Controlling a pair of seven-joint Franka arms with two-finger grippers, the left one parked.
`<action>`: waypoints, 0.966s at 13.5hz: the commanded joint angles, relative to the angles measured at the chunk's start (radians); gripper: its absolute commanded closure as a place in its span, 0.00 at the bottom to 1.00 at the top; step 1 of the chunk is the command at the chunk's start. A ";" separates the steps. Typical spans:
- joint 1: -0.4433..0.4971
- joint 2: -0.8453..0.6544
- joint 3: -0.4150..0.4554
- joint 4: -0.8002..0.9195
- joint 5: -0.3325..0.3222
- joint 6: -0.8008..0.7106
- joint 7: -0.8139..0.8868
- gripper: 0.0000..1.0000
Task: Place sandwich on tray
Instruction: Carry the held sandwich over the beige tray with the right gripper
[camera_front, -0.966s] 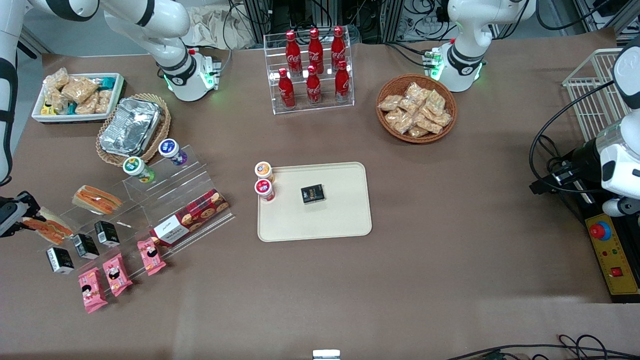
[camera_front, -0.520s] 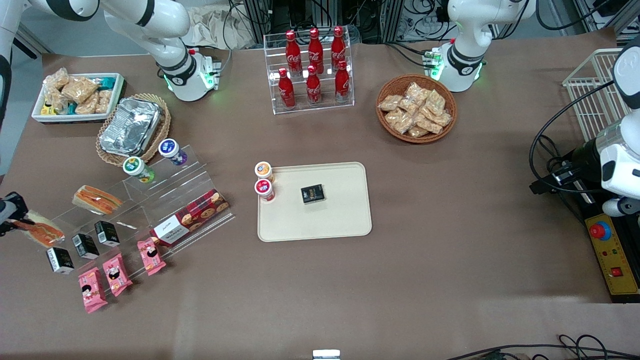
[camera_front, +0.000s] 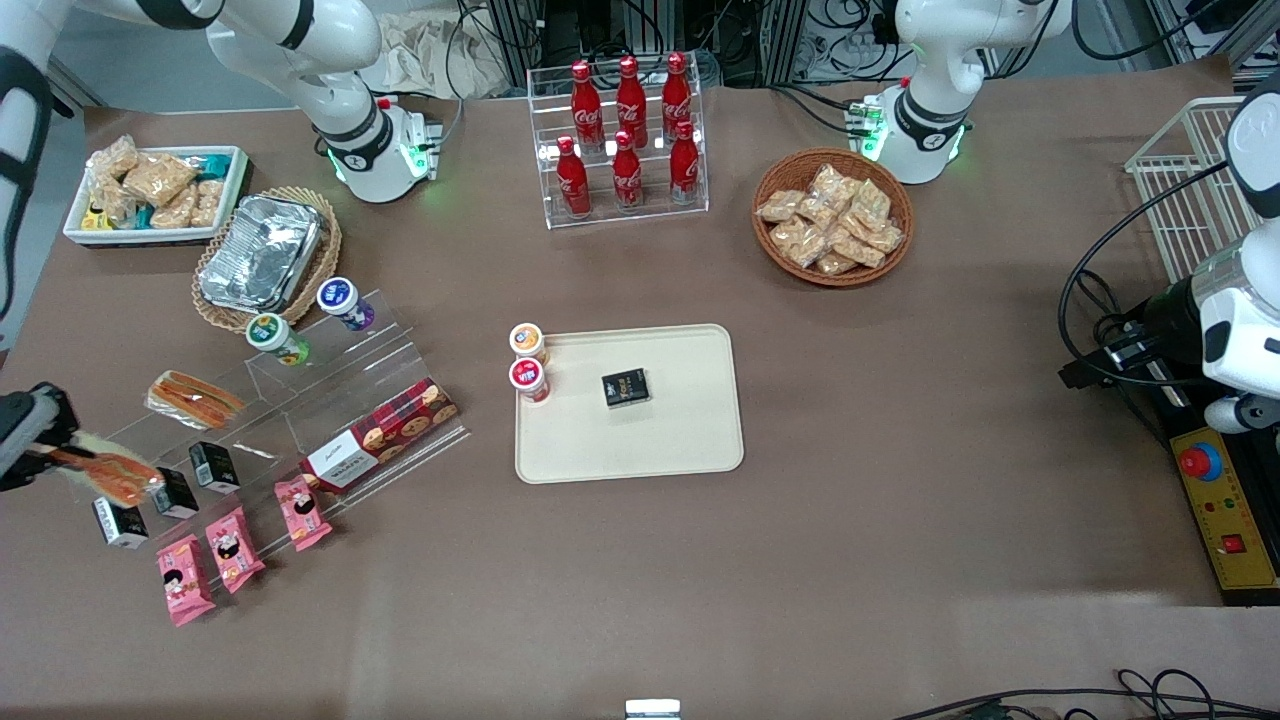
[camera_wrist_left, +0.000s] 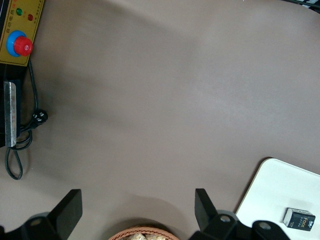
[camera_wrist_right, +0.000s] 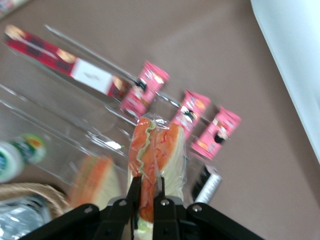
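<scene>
brown tabletop below, the gripper (camera_front: 62, 452) holds the sandwich (camera_front: 112, 470) pinched at the working arm's end, its long axis pointing toward the tray (camera_front: 690, 440), well apart near the table's middle.

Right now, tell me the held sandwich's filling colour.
Orange-red with green, clearest in the right wrist view: sandwich in hand.

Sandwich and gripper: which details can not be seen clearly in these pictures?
- Gripper: in the front view the picture's edge cuts off most of it; the arm above is partly out of frame.
- Sandwich: in the right wrist view the fingers hide its clamped end, and motion blur smears the wrap.
- Tray: the left wrist view shows only a corner.
- Black packets: labels too small to read.
</scene>
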 joint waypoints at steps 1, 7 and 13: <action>0.046 -0.042 0.067 0.007 0.017 -0.097 0.118 1.00; 0.056 -0.062 0.341 -0.001 0.059 -0.156 0.367 1.00; 0.310 0.033 0.428 -0.007 0.008 -0.037 0.609 1.00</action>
